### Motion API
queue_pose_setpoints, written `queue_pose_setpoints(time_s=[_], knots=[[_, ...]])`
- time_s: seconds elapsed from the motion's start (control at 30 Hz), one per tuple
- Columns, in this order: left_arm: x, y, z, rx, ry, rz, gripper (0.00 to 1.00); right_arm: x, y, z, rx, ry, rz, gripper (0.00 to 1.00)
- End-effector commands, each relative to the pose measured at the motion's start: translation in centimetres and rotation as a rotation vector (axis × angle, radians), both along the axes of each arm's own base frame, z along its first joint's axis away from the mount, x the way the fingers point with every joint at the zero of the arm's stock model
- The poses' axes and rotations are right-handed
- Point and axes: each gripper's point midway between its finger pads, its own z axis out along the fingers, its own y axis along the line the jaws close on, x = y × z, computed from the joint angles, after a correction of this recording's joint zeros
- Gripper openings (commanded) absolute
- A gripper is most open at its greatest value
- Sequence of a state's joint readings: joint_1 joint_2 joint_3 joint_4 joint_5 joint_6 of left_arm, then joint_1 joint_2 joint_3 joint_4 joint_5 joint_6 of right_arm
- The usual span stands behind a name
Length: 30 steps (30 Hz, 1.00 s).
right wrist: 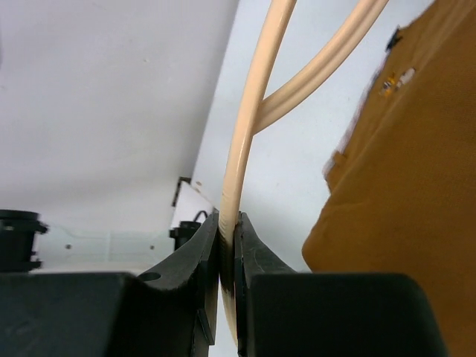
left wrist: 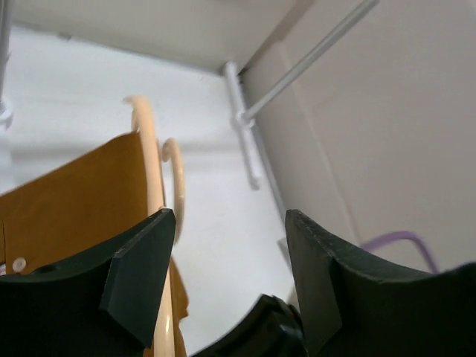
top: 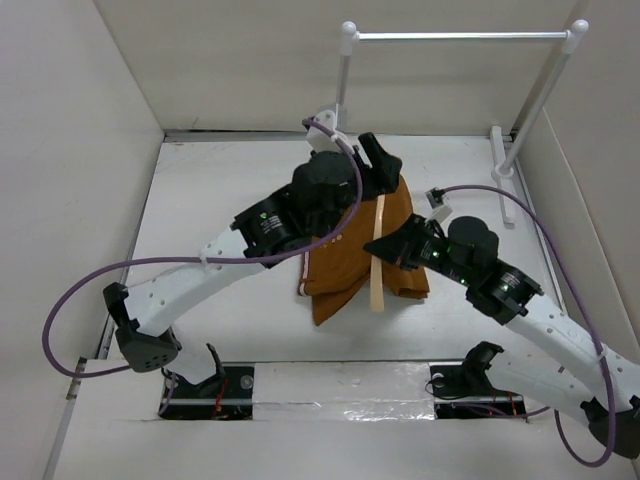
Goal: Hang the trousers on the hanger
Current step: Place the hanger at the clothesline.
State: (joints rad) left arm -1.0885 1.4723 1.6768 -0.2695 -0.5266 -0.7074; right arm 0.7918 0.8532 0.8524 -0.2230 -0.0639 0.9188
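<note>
Two grippers: the right gripper is squeezed tight on the hanger; the left gripper is wide open and empty, at twelve o'clock of the trousers, which hang over the hanger. Keep the hanger steady with the cloth on it.

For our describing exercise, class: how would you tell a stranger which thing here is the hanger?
Start at the white table and find the rust-brown cloth trousers hanging above its middle. Across them runs the thin pale peach clothes hanger, pinched in the right claw. It alone is slim, stiff and peach; the white rail stand stands upright at the back.
</note>
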Motion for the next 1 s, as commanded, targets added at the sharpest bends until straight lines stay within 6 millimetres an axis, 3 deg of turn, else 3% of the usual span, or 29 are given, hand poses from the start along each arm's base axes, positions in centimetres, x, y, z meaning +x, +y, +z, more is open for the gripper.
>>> queue_pose_setpoints(time_s=[0.0,0.2,0.37,0.43,0.47,0.5,0.6,0.7,0.8,0.83,0.87,0.93,0.97], knots=[[-0.8,1.4,9.7,-0.133,-0.181,-0.047,0.6,-0.4,-1.1,9.9,0.215,-0.197,0.069,0.0],[-1.3,3.6,15.3,-0.166,-0.293,-0.07,0.67,2.1,-3.8,12.7,0.223,-0.249,0.039,0.0],[-1.7,4.9,16.0,-0.168,-0.32,-0.082,0.66,4.0,-5.8,17.7,0.31,-0.351,0.048,0.0],[-1.5,5.4,14.7,-0.144,-0.306,-0.074,0.63,5.2,-7.1,18.7,0.297,-0.376,0.03,0.0],[-1.5,5.4,13.8,-0.131,-0.298,-0.077,0.62,5.4,-7.7,20.1,0.296,-0.411,0.022,0.0],[-1.2,5.0,11.6,-0.097,-0.274,-0.082,0.61,6.9,-8.8,20.3,0.286,-0.413,-0.014,0.0],[-1.9,5.6,9.3,-0.073,-0.246,-0.098,0.59,8.3,-10.2,22.1,0.294,-0.457,-0.022,0.0],[-2.0,6.1,4.6,-0.003,-0.175,-0.101,0.57,9.7,-11.8,23.6,0.29,-0.496,-0.04,0.0],[-2.6,6.5,-0.5,0.045,-0.095,-0.11,0.54,12.3,-13.3,23.6,0.271,-0.498,-0.071,0.0],[-3.0,6.9,-0.7,0.02,-0.086,-0.113,0.54,12.1,-13.1,24.8,0.261,-0.532,-0.05,0.0],[-3.2,7.0,-1.3,0.017,-0.075,-0.116,0.54,13.8,-13.6,24.3,0.247,-0.519,-0.062,0.0],[-3.5,7.0,-2.6,0.006,-0.065,-0.125,0.53,14.9,-14.1,25.1,0.245,-0.54,-0.075,0.0],[-3.6,7.0,-3.0,0.002,-0.059,-0.128,0.53,16.4,-14.5,24.6,0.256,-0.524,-0.084,0.0]])
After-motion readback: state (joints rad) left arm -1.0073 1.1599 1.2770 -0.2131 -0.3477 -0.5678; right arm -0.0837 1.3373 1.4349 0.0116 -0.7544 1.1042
